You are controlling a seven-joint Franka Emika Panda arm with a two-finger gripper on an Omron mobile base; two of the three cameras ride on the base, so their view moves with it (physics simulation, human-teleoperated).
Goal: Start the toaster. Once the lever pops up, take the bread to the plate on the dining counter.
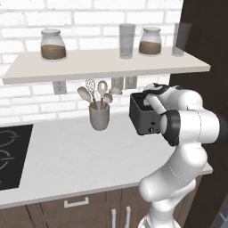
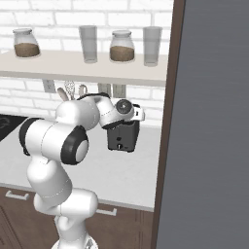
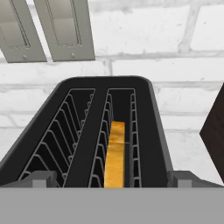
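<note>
The dark toaster [image 1: 141, 118] [image 2: 121, 137] stands on the pale grey worktop near the brick wall. From the hand view I look down into the toaster [image 3: 78, 144] and its two slots. The bread [image 3: 115, 153], yellow-brown along its crust, stands edge-up in the right slot, sunk inside. My gripper [image 1: 149, 101] [image 2: 130, 116] [image 3: 113, 180] hovers just above the toaster's top, open wide, its fingertips [image 3: 43, 178] outside the two slots and nothing between them. The plate and the dining counter are out of view.
A grey utensil cup [image 1: 99, 116] stands left of the toaster, and a black hob [image 1: 11, 151] lies at far left. A shelf [image 1: 107, 64] with jars and glasses overhangs the toaster. A tall dark panel [image 2: 209, 121] rises at the right. Wall sockets [image 3: 48, 26] sit behind.
</note>
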